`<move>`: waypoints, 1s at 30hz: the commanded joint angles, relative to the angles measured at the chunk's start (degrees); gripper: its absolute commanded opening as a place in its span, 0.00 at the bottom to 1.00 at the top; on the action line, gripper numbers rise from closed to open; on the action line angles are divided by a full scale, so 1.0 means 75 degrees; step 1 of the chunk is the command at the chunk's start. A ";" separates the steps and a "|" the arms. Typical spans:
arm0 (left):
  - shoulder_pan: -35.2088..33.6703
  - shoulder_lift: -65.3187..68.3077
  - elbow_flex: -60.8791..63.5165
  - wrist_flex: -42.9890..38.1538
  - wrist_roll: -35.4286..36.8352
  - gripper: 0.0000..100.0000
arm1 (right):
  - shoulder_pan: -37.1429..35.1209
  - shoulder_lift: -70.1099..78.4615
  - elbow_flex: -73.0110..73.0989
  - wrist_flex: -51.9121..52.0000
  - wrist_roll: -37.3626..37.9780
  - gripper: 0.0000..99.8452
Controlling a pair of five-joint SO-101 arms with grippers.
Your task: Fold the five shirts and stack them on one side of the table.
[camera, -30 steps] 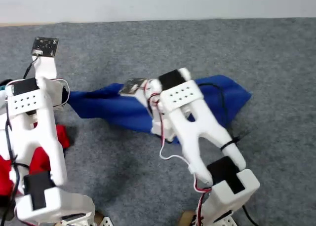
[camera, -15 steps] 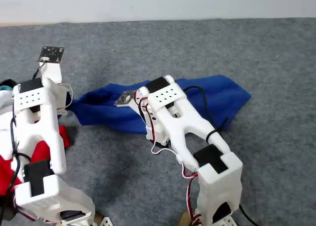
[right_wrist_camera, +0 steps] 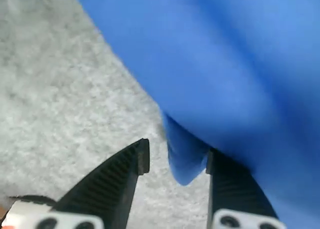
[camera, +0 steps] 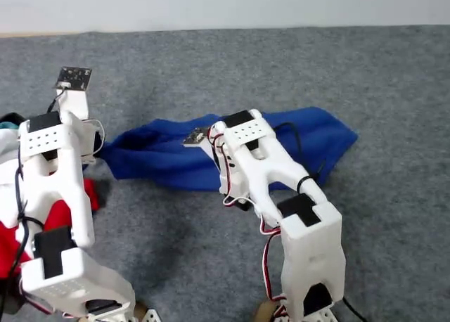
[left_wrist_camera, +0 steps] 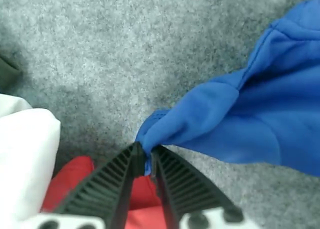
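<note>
Fingers (left_wrist_camera: pixel 112 181) of the left gripper (left_wrist_camera: pixel 145 161) are pinched together on a bunched corner of the blue shirt (left_wrist_camera: pixel 250 124), with only a sliver of cloth between them. The right gripper (right_wrist_camera: pixel 175 164) stands partly open. Its two ribbed fingers (right_wrist_camera: pixel 125 174) straddle a small fold at the shirt's edge, one over the grey tabletop (right_wrist_camera: pixel 60 79) and the other over the blue cloth; whether they touch the fold I cannot tell. From above, the blue shirt lies crumpled across the middle of the tabletop, stretched from the left arm (camera: pixel 56 188) past the right arm (camera: pixel 271 178) toward the right edge. A red shirt (left_wrist_camera: pixel 70 184) and a white cloth (left_wrist_camera: pixel 25 149) lie by the left edge, beside the left arm.
</note>
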 commanded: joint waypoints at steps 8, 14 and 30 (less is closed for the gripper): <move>-0.0023 -0.0070 -0.0076 -0.0105 0.0047 0.01 | -0.0170 0.0580 -0.0082 -0.0604 -0.0023 0.10; -0.0023 -0.0070 -0.0076 -0.0105 0.0047 0.01 | -0.0123 0.0545 -0.0246 -0.0463 -0.0012 0.01; 0.0961 -0.1313 -0.0944 0.1219 0.0059 0.01 | 0.1131 -0.2690 -0.2731 0.1963 0.0621 0.01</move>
